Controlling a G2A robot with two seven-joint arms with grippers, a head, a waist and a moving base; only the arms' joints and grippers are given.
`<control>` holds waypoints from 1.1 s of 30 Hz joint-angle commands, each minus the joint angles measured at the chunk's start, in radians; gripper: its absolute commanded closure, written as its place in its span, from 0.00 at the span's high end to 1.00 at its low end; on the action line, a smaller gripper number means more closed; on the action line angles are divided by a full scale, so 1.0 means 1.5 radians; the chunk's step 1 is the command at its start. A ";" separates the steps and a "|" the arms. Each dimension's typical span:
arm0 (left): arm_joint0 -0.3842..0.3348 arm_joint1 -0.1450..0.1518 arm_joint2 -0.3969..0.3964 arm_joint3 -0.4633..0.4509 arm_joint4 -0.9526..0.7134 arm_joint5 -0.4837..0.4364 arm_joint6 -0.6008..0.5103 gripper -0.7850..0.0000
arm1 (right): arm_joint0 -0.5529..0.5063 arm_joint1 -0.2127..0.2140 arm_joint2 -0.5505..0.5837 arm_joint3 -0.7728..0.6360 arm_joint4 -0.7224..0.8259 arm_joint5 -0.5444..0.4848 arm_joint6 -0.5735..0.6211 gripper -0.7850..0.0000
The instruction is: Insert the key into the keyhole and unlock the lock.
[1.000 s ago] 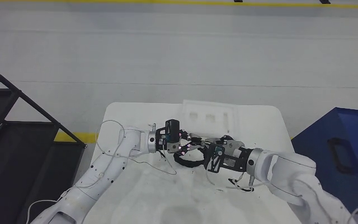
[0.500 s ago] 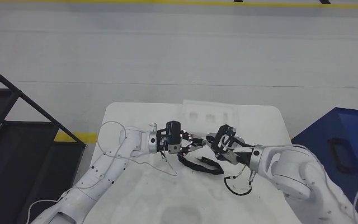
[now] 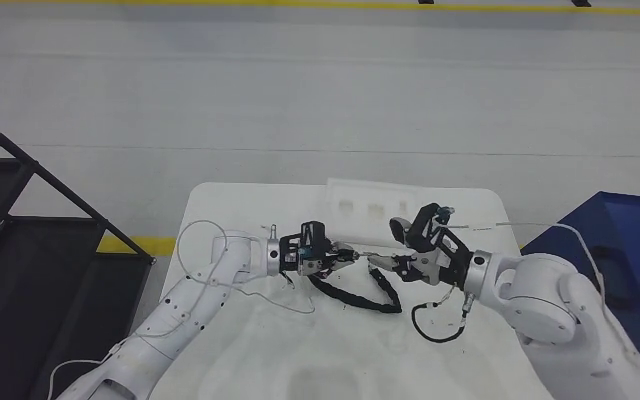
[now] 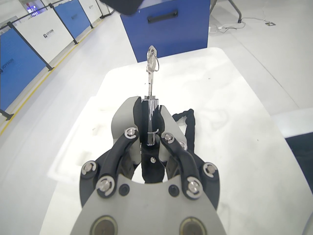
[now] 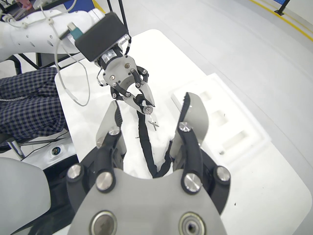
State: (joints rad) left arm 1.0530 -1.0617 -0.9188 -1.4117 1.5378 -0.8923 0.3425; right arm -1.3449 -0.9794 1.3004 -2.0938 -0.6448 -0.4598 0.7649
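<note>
My left gripper is shut on the chrome cylinder of the lock, held above the white table. A silver key with a small ring sticks straight out of the keyhole. The lock's black sleeved cable trails down onto the table. In the top view my left gripper points at my right gripper, which stands open a short way off the key's head, touching nothing. From the right wrist view, the right gripper frames the lock face and the key.
A white foam tray with recesses lies at the table's far edge, beside my right gripper. A blue case stands off the right side of the table. A black cart stands to the left. Loose arm cables hang over the table.
My right gripper now stands open. The key stays in the keyhole. The left gripper has kept hold of the lock.
</note>
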 commanded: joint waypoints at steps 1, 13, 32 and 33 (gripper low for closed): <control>-0.001 -0.002 0.006 0.012 0.001 0.008 -0.014 0.00 | -0.010 0.002 0.016 0.002 0.011 -0.007 -0.009 1.00; -0.041 -0.034 0.086 0.099 0.004 0.037 -0.076 0.00 | -0.040 0.009 0.052 0.025 0.032 -0.052 -0.037 1.00; -0.140 -0.009 0.030 0.077 -0.039 -0.080 0.014 1.00 | 0.153 0.001 -0.021 0.271 0.071 -0.211 -0.051 1.00; -0.151 -0.002 0.030 0.070 -0.055 -0.080 0.009 1.00 | 0.171 0.000 -0.026 0.287 0.080 -0.226 -0.052 1.00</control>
State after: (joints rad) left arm 0.8430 -1.0758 -0.8754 -1.2964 1.4746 -1.0134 0.3663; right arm -1.1159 -0.9786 1.2669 -1.6860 -0.5365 -0.7804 0.6877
